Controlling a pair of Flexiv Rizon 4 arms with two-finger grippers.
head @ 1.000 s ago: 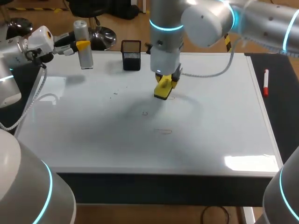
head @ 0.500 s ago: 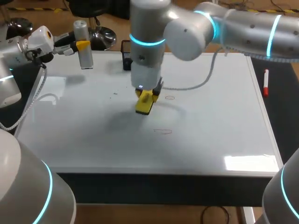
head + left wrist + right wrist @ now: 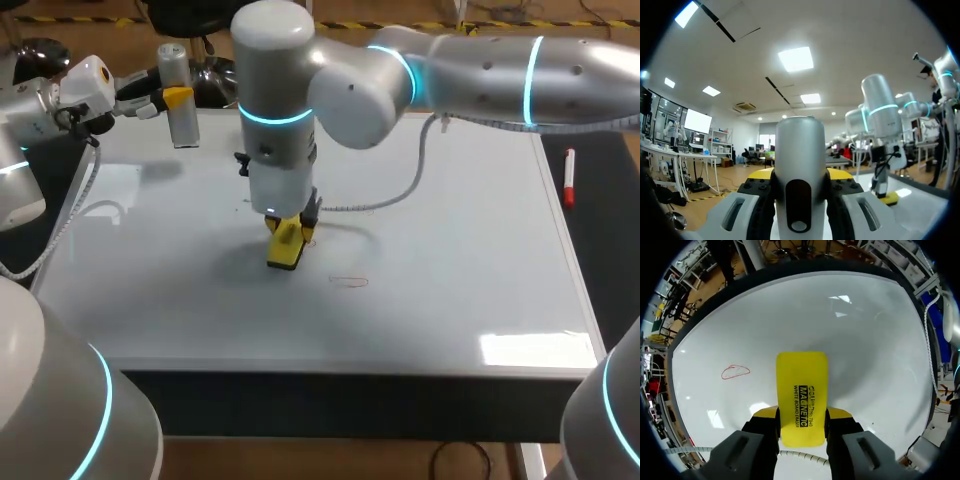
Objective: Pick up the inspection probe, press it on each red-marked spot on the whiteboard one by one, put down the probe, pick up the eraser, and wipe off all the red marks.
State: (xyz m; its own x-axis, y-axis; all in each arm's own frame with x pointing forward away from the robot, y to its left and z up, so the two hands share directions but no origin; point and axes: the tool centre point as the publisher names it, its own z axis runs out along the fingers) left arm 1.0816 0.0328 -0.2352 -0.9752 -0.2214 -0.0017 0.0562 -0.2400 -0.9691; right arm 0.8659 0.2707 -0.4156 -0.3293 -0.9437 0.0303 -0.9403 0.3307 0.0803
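My right gripper (image 3: pixel 288 228) is clamped on the one flat yellow rectangular whiteboard eraser (image 3: pixel 284 250), a finger pressing each long side. In the right wrist view the eraser (image 3: pixel 802 385) sticks out ahead of my yellow fingertips (image 3: pixel 765 414), and its far end is down at the glossy white whiteboard (image 3: pixel 450 250).

I count three red marks (image 3: pixel 349 282), the clearest a thin oval outline. It lies on the board just beside the eraser and is not touching it. The right wrist view shows the same single oval (image 3: pixel 735 372).

My left gripper (image 3: pixel 175 98) hangs over the board's far left corner. It is closed on the one silver cylindrical metal inspection probe (image 3: pixel 172 62), which stands upright between its fingers (image 3: pixel 840 175).

One red-and-white marker pen (image 3: pixel 568 178) lies on the dark strip along the board's right edge.
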